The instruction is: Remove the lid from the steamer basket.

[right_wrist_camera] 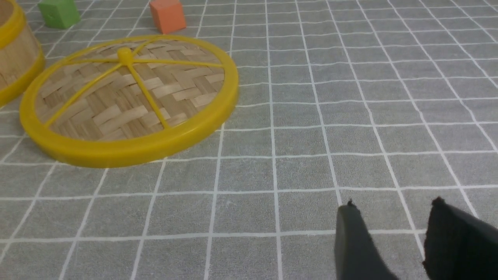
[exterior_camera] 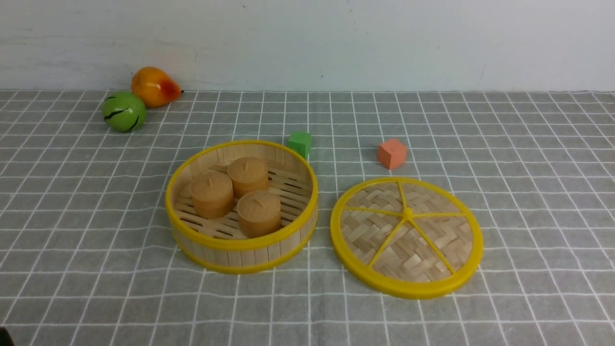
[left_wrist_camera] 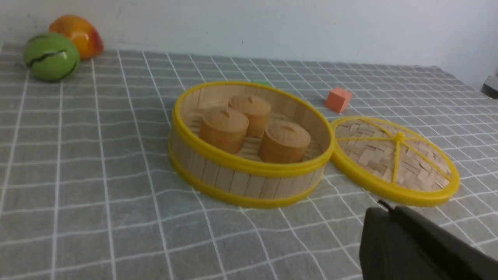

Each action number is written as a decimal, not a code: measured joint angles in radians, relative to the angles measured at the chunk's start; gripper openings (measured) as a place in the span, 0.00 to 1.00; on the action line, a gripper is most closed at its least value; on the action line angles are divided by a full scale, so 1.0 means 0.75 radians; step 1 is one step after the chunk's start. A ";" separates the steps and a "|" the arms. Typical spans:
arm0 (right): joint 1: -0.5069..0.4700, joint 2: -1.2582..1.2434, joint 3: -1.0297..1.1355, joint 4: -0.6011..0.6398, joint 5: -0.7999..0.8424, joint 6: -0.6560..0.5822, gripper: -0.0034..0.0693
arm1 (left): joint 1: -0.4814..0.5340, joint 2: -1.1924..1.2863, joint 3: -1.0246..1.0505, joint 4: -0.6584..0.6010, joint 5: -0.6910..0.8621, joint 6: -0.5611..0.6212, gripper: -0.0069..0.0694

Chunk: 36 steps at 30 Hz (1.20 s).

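Five-spoked woven lid [exterior_camera: 408,233], yellow-rimmed | left claw [left_wrist_camera: 385,208] pressed together | right claw [right_wrist_camera: 393,206] spread

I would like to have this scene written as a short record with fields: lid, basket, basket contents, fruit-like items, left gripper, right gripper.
lid: flat on the table, right of the basket
basket: uncovered
contents: three brown bun-like pieces
fruit-like items: green ball, orange pear shape
left gripper: shut, empty
right gripper: open, empty
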 joint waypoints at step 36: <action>0.000 0.000 0.000 -0.001 0.000 0.000 0.38 | 0.831 0.000 0.383 -0.632 -0.236 0.600 0.08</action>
